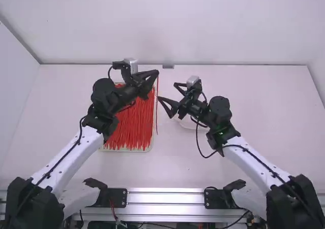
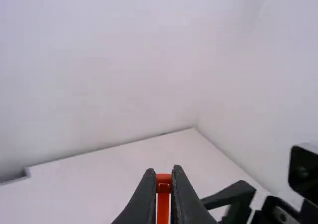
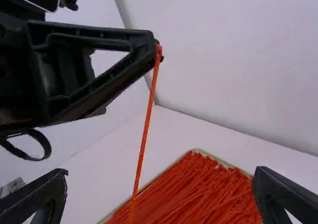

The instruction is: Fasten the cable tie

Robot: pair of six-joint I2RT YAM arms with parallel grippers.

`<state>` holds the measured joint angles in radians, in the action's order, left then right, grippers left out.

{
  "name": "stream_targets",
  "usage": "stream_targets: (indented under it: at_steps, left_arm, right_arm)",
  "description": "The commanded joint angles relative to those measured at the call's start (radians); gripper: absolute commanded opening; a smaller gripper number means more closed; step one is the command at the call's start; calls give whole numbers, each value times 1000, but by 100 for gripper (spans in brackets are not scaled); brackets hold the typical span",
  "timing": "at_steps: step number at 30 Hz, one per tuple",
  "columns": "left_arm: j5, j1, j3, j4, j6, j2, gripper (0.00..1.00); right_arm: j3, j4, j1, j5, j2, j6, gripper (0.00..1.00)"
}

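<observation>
Left of centre in the high view: tray (image 1: 127, 150) packed with spare ties (image 1: 133, 121), red, flat on the white table (image 1: 264, 102). Left arm comes up over it. Left gripper (image 1: 155, 75) is above the tray's upper right corner, clenched on the top end of one cable tie (image 1: 157, 107). The tie hangs straight down along the tray's right edge; can't tell if its lower end touches the table. Left wrist view agrees: the red strap is pinched between both fingers (image 2: 148, 196).

Right gripper (image 1: 166, 91) is at centre frame, just right of the hanging tie, released and spread wide, gripping nothing. In its wrist view the tie drops from the left gripper's tip at upper middle, between its own fingers (image 3: 39, 196) in the bottom corners, clear of both.
</observation>
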<state>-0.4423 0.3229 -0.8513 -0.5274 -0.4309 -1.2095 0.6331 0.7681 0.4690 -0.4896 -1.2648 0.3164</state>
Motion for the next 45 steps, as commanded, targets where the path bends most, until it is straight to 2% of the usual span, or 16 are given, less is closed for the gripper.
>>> stream_targets:
  at_steps: [1, 6, 8, 11, 12, 15, 22, 28, 33, 35, 36, 39, 40, 41, 43, 45]
  left_arm:
    - [-12, 14, 8, -9, -7, -1, 2]
    - [-14, 32, 8, -9, -8, -1, 2]
    - [-13, 32, 8, -10, -10, -1, 2]
    - [-13, 32, 8, -11, -10, -1, 2]
    - [-13, 32, 8, -11, -10, -1, 2]
    - [-13, 32, 8, -9, -10, -1, 2]
    - [-14, 32, 8, -8, -26, -1, 2]
    - [-18, 32, 8, -8, -26, -1, 2]
    - [-16, 32, 8, -9, -25, -1, 3]
    - [-11, 32, 8, -14, -24, -1, 17]
    - [-11, 32, 8, -14, -24, -1, 17]
    - [-11, 29, 8, -32, 5, -1, 57]
    - [-11, 30, 8, -34, 11, -1, 64]
    - [-12, 31, 8, -39, 27, -1, 78]
    - [-13, 31, 8, -36, 72, -1, 97]
    - [-14, 31, 8, -30, 111, -1, 99]
  right_arm:
    - [28, 47, 11, 19, -40, 30, 99]
    - [28, 142, 7, 19, -109, 81, 100]
    - [28, 161, 7, 18, -123, 80, 95]
    - [28, 180, 7, 16, -137, 80, 73]
    - [28, 179, 7, 16, -136, 80, 71]
    - [30, 179, 11, 17, -136, 79, 50]
    - [30, 175, 12, 15, -136, 78, 29]
    - [30, 175, 15, 16, -136, 77, 0]
    - [30, 175, 14, 16, -136, 80, 0]
    - [30, 175, 5, 3, -136, 80, 0]
    - [30, 175, 5, 3, -136, 80, 0]
    - [30, 183, -28, -71, -132, 80, 0]
    - [30, 187, -37, -90, -132, 80, 0]
    - [30, 194, -55, -131, -132, 80, 0]
    - [30, 204, -90, -191, -132, 80, 0]
    - [29, 216, -113, -232, -132, 81, 0]
